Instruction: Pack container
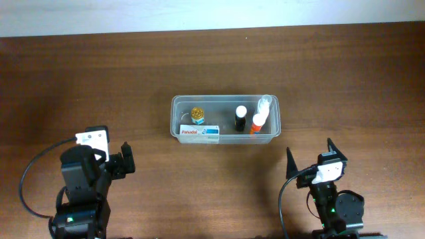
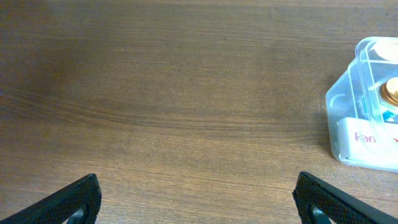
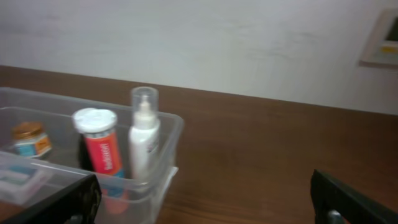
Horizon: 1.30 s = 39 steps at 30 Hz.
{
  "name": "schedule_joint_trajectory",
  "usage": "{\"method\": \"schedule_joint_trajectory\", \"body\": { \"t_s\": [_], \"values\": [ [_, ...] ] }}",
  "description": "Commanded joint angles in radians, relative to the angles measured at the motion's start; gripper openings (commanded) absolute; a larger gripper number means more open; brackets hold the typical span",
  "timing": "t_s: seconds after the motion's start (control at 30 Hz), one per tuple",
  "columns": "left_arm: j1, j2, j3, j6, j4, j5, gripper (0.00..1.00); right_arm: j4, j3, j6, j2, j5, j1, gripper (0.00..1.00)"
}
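The clear plastic container (image 1: 178,101) stands at the table's middle. Inside are a white Panadol box (image 1: 199,133), a small gold-lidded jar (image 1: 197,115), a black bottle with a white cap (image 1: 240,117), an orange tube with a white cap (image 1: 255,124) and a white spray bottle (image 1: 264,106). My left gripper (image 1: 125,159) is open and empty at the front left; its view shows the container's corner (image 2: 339,106). My right gripper (image 1: 309,154) is open and empty at the front right; its view shows the container (image 3: 166,165), orange tube (image 3: 99,146), spray bottle (image 3: 144,134) and jar (image 3: 30,138).
The brown wooden table (image 1: 212,66) runs to a white wall (image 1: 212,13) at the back. A pale wall fitting (image 3: 382,37) shows at the upper right in the right wrist view.
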Motion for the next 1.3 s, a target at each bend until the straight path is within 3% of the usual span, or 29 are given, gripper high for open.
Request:
{"method": "schedule_joint_trajectory", "body": {
  "t_s": [0.0,1.27],
  "values": [
    [-0.002,0.001,-0.001,0.019,0.002,-0.007,0.99,-0.008,-0.005,-0.014,-0.011,-0.007,-0.049,0.99],
    [-0.002,0.001,-0.001,0.019,0.002,-0.007,0.99,-0.007,-0.005,-0.014,-0.009,0.002,-0.082,0.98]
  ]
}}
